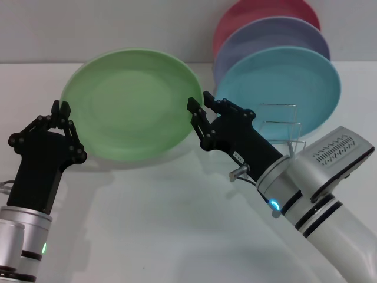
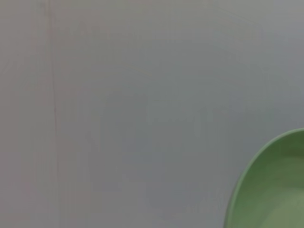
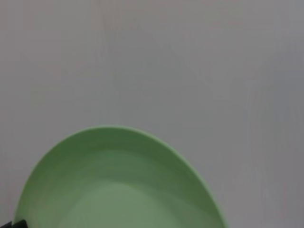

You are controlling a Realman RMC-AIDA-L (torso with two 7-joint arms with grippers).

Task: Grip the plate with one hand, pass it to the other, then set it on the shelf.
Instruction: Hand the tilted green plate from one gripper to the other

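White tabletop [image 1: 165,236], pale wall [image 1: 118,29].

No readable text anywhere. Only candidate: small white label on the right gripper [image 1: 203,115] body, near the wrist, w/ dark marks too small to make out. Slotted grey panel [image 1: 340,150] on right forearm has vent slits only, no lettering. Both wrist views: no print or nos.
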